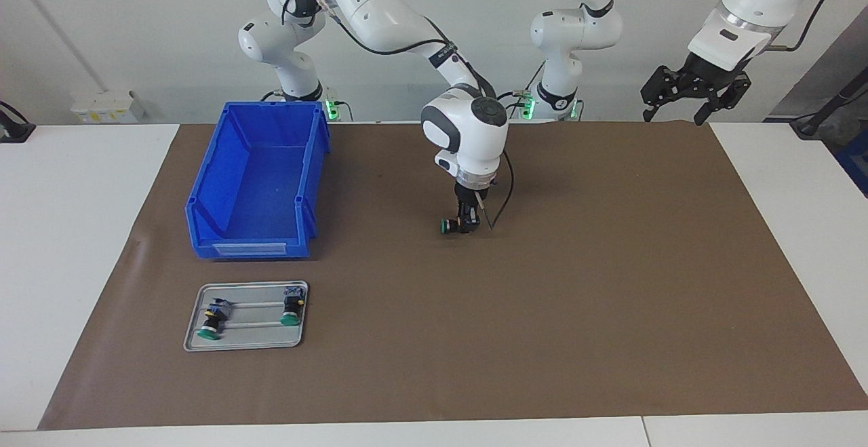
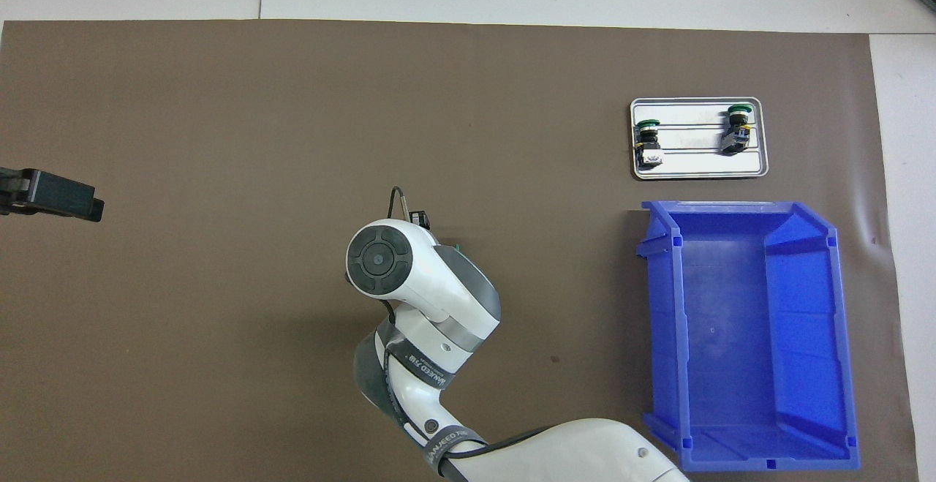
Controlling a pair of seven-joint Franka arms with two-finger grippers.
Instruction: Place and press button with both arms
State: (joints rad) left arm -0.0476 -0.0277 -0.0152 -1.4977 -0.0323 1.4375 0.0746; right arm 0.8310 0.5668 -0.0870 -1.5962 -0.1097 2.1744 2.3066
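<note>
A button (image 1: 447, 226) with a green cap lies on its side on the brown mat near the middle of the table. My right gripper (image 1: 466, 224) points straight down and sits right at the button's black body, low on the mat. I cannot make out whether it still grips the button. In the overhead view the right wrist hides the button except for a sliver of green (image 2: 458, 247). My left gripper (image 1: 680, 113) hangs open and raised over the mat's edge at the left arm's end; its tip (image 2: 53, 197) shows at the overhead view's edge.
A metal tray (image 1: 251, 339) (image 2: 698, 168) holding two more green-capped buttons (image 1: 212, 320) (image 1: 291, 308) lies toward the right arm's end. A blue bin (image 1: 313, 182) (image 2: 662, 321) stands beside the tray, nearer to the robots.
</note>
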